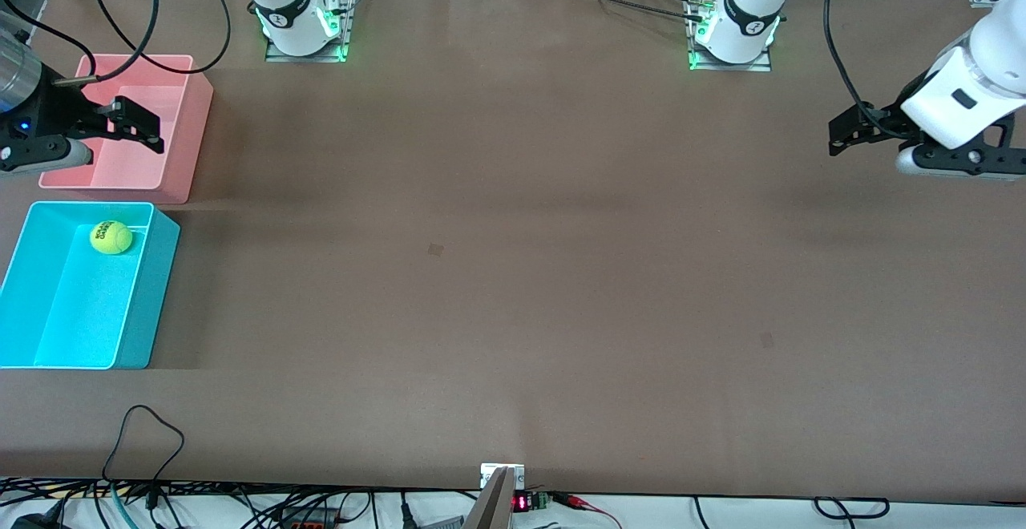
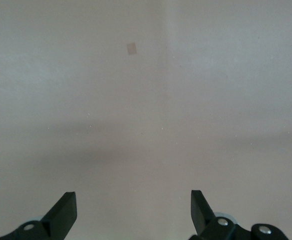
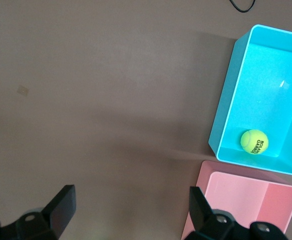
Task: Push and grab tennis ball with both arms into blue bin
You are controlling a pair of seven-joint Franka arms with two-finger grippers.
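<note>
The tennis ball (image 1: 111, 237) lies inside the blue bin (image 1: 152, 288), in the corner nearest the pink tub. It also shows in the right wrist view (image 3: 254, 141), resting on the floor of the blue bin (image 3: 226, 115). My right gripper (image 1: 138, 124) is open and empty, up in the air over the pink tub. In its own view the right gripper (image 3: 131, 205) has its jaws wide apart. My left gripper (image 1: 842, 135) is open and empty over the left arm's end of the table. Its own view shows the left gripper (image 2: 133, 207) over bare table only.
The pink tub (image 1: 184, 136) stands beside the blue bin, farther from the front camera; it also shows in the right wrist view (image 3: 236, 195). A small tape mark (image 1: 435, 249) is on the mid-table. A black cable loop (image 1: 144, 433) lies near the table's front edge.
</note>
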